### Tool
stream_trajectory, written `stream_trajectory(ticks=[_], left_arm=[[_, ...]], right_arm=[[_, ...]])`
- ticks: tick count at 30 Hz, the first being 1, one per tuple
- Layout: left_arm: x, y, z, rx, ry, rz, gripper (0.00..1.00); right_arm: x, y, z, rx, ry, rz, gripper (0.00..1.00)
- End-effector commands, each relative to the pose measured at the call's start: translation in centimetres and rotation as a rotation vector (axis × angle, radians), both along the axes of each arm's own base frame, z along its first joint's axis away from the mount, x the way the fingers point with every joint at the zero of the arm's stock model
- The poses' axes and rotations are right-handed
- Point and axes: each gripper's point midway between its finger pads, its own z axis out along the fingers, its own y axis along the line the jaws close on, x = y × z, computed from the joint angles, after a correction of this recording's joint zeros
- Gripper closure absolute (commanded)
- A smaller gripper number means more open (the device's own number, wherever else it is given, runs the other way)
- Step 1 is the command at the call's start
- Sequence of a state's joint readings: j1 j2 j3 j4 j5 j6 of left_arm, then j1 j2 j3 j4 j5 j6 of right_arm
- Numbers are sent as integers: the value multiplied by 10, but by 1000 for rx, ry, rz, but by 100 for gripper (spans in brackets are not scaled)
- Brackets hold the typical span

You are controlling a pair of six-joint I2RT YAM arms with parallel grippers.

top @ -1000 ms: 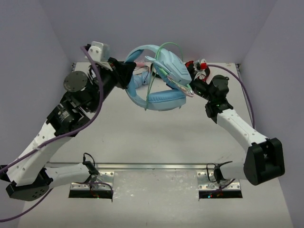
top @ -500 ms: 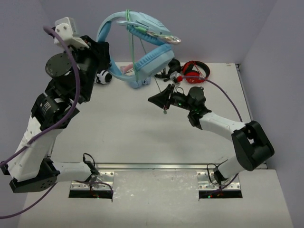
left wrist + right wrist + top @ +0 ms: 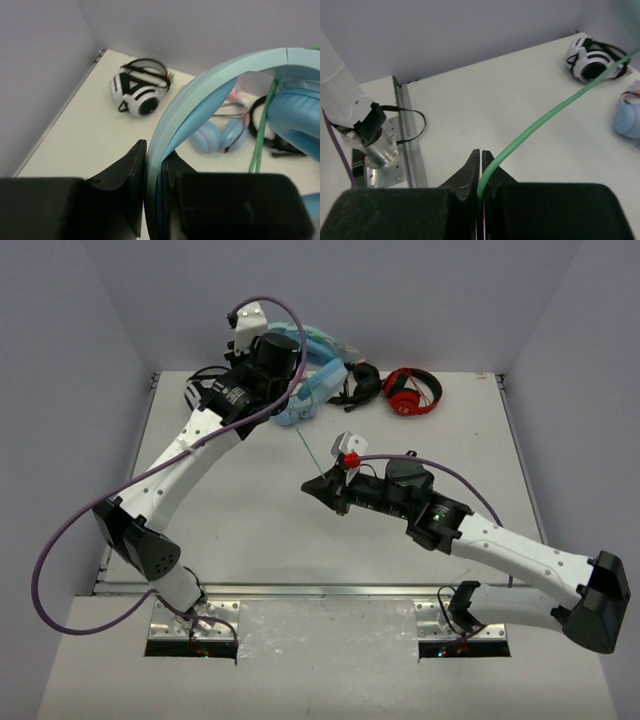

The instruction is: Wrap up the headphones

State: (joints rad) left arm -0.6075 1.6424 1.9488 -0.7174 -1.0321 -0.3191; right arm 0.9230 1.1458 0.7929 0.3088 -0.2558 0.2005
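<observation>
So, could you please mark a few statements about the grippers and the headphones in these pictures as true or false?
1. The left gripper is shut on the headband of the headphones. True.
2. The right gripper is open and holds nothing. False: it is shut on the pale-green cable.
3. The red headphones lie on the table, apart from both grippers. True.
4. The white-and-black pair is held up by the right gripper. False: it lies on the table, and no gripper touches it.
</observation>
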Motion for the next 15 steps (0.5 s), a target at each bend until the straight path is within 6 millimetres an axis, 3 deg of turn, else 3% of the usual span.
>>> stream_trajectory(ticks=[1,3,4,5,6,10,12,14,15], left_arm=[[6,38,10,-129,-145,95,100],[16,41,-13,-91,-105,84,100],[20,39,-20,-85,-92,70,100],[23,37,-24,-83,-86,59,100],[30,42,-34,-82,-61,59,100],[42,49,-61,-75,10,34,100],[45,45,-59,-33,-14,-22,100],[50,26,-81,-37,-35,-152,100],[42,22,-73,-17,-71,-200,100]], right_arm=[[12,-27,38,-75,-129,-122,99],[19,-37,40,-139,-153,-169,99],[20,-38,52,-139,-156,-178,99],[23,-41,45,-210,-185,-175,99],[28,-43,59,-212,-207,-198,99],[37,-47,62,-324,-252,-206,99],[46,-48,73,-363,-338,-218,99],[63,-54,84,-415,-440,-280,99],[71,-57,98,-425,-488,-319,99]])
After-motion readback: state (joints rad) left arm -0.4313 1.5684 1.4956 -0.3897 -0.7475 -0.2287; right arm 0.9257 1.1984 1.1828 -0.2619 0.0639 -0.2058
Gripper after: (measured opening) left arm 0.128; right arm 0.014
